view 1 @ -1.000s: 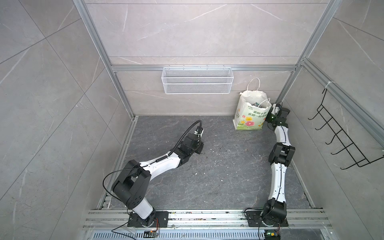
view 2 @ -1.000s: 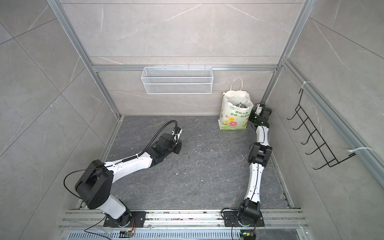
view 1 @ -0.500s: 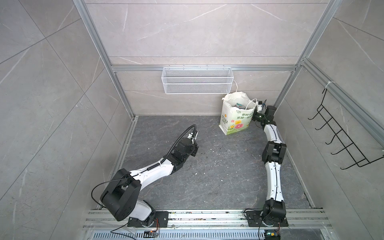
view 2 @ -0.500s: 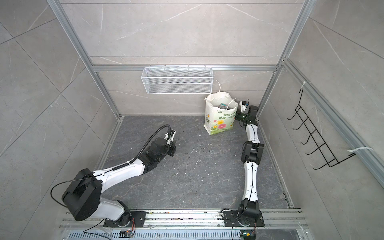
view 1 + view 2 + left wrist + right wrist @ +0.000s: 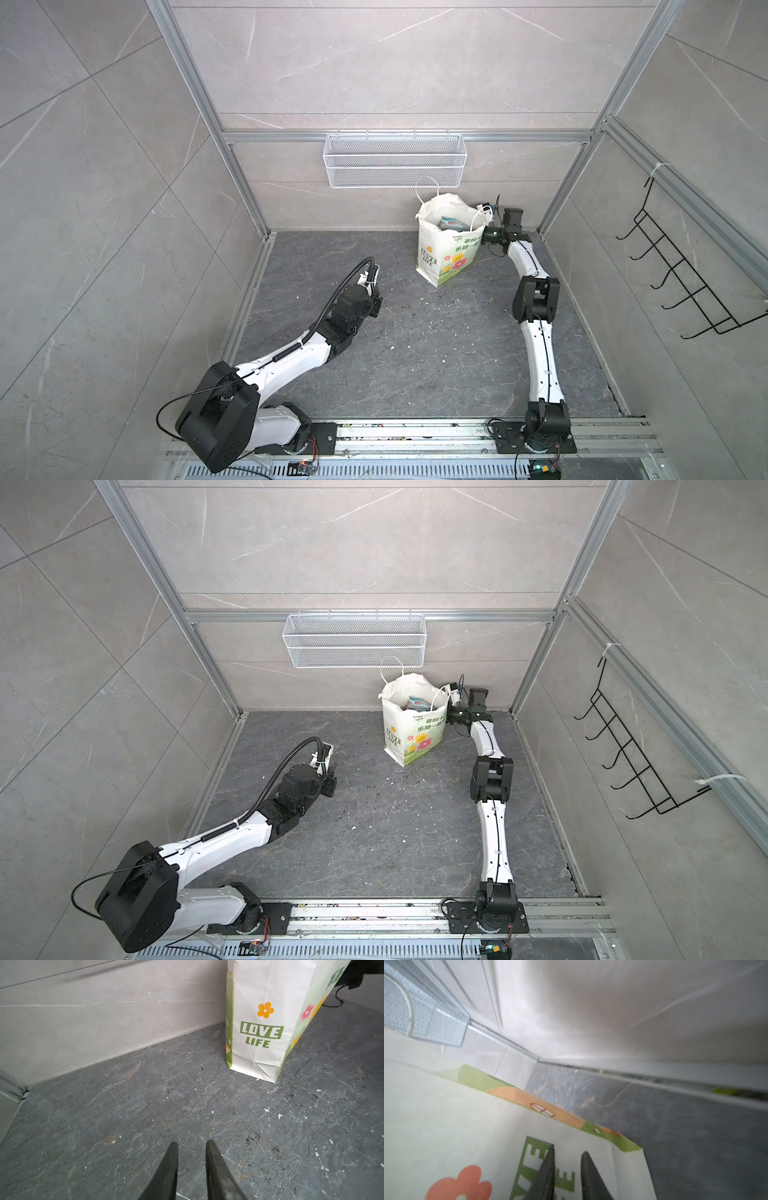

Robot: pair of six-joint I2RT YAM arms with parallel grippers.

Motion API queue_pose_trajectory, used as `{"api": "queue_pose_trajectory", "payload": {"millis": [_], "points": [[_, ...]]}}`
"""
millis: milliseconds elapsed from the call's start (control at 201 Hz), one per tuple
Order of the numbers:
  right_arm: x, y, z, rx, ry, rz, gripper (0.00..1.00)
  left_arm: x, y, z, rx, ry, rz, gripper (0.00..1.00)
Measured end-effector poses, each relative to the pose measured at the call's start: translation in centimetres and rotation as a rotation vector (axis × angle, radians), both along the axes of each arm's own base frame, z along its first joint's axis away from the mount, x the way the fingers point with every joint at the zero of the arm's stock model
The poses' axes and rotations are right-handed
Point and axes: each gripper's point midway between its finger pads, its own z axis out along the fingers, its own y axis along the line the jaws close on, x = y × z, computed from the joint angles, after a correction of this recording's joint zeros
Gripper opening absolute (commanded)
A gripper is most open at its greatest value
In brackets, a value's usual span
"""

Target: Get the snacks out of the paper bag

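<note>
Paper bag (image 5: 449,249) standing upright, mouth open to the top, my right gripper (image 5: 568,1149) against its side.

The bag stands on the dark stone floor (image 5: 415,353), under the wire mesh basket (image 5: 395,166), its long axis running up from the green base to the rim. My right arm is much the nearer: its jaws are a little parted with nothing pinched between them, and they lie on the bag's printed wall, below the rim. My left gripper (image 5: 192,1141) is also slightly parted and empty. It is well apart from the bag and faces its "LOVE LIFE" end. The snacks (image 5: 451,224) are all inside the bag, and only their top edges show in its mouth. From my right jaws they lie up and over the rim, so I judge I must enter from above.
</note>
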Motion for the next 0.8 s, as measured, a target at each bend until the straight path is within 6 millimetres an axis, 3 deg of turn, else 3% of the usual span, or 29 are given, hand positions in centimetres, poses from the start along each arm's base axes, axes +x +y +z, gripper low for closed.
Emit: {"api": "queue_pose_trajectory", "payload": {"millis": [219, 547, 796], "points": [[-5.2, 3.5, -0.4, -0.074, 0.065, 0.072, 0.25, -0.5, 0.9, -0.4, -0.014, 0.005, 0.02, 0.28], [-11.3, 4.8, -1.1, -0.158, 0.127, 0.002, 0.24, 1.3, 5.1, -0.7, -0.12, 0.027, 0.158, 0.28], [-16.1, 8.8, -1.8, -0.201, 0.134, -0.008, 0.24, 1.7, 6.0, -0.7, -0.149, 0.04, 0.172, 0.28]]}}
